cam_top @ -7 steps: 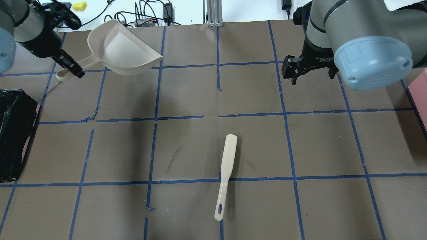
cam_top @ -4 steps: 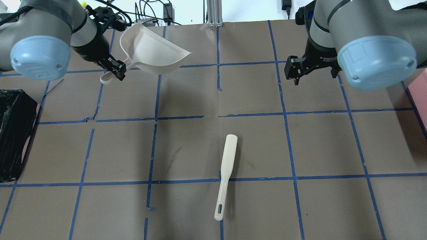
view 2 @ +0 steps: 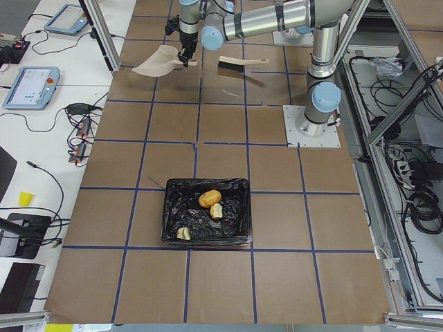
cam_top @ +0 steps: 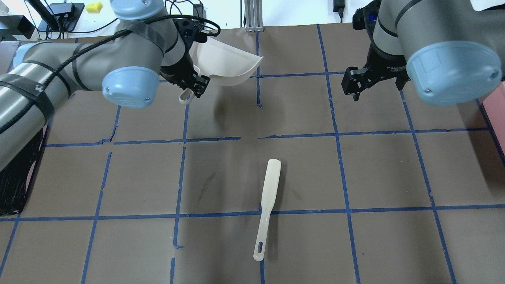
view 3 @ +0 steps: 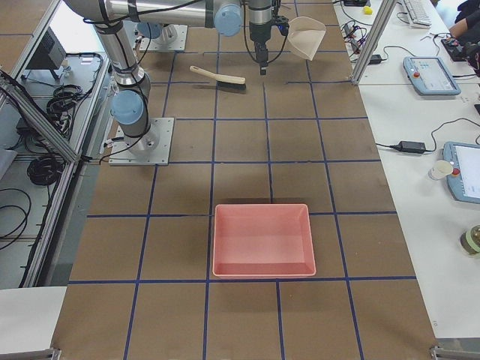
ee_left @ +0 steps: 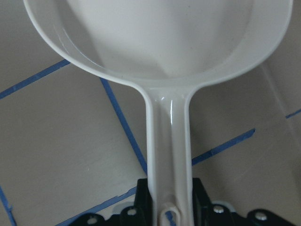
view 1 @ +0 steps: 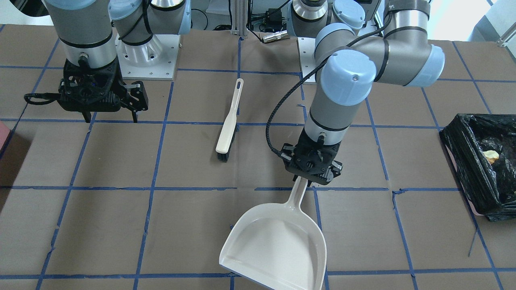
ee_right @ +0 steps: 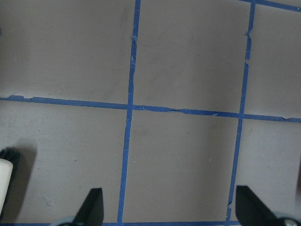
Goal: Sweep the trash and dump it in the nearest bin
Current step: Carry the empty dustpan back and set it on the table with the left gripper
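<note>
Inside the rectangular pinkish bin lined with a crinkled black plastic bag [view 2: 242, 214] all the trash is lying: the oval golden-brown bread roll [view 2: 210, 198], one small torn bread chunk [view 2: 217, 211] touching it, and a second small chunk [view 2: 183, 234] near the bin's other wall. No bread shows on the brown paper counter with its blue tape grid [cam_top: 375, 169], so I judge that the sweeping and the dumping are both done.

What seems to be left is only to put the tools away. The left hand [view 1: 310, 181] is clenched on the handle of the cream plastic dustpan [view 1: 278, 237], well apart from the bin. The pan is empty and appears to be lifted and tilted above the counter, not resting on it. The cream long-handled brush with black bristles [view 1: 227, 125] lies flat on the counter, farther from the bin than the dustpan, and nothing touches it. Farthest from the bin, the right hand [view 1: 111, 119] hangs above the counter with its fingers spread and nothing between them.
</note>
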`<act>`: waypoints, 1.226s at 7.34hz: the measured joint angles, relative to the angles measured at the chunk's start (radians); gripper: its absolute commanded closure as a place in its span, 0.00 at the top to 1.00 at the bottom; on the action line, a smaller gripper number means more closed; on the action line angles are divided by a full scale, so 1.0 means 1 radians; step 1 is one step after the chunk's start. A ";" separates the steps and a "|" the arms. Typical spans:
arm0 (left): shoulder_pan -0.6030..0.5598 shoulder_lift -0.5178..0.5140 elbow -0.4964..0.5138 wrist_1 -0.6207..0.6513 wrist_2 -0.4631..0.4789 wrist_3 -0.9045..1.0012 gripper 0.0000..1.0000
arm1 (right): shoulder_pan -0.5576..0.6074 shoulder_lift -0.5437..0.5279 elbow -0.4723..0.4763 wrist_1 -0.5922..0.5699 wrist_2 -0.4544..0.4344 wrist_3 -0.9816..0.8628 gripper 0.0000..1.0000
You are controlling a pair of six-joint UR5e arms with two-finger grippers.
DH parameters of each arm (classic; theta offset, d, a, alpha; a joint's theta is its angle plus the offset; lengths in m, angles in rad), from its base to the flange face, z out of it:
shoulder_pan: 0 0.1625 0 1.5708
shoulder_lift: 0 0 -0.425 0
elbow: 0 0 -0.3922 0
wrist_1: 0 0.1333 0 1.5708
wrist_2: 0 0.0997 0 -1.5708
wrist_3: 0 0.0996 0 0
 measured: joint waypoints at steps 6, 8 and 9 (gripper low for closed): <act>-0.152 -0.144 -0.028 0.173 -0.057 -0.245 0.05 | -0.036 -0.015 0.014 0.003 0.139 -0.069 1.00; -0.162 -0.148 -0.069 0.210 -0.057 -0.311 0.13 | -0.036 -0.018 0.022 0.002 0.144 -0.073 1.00; -0.163 -0.148 -0.075 0.217 -0.061 -0.336 0.40 | -0.036 -0.019 0.024 0.001 0.144 -0.078 1.00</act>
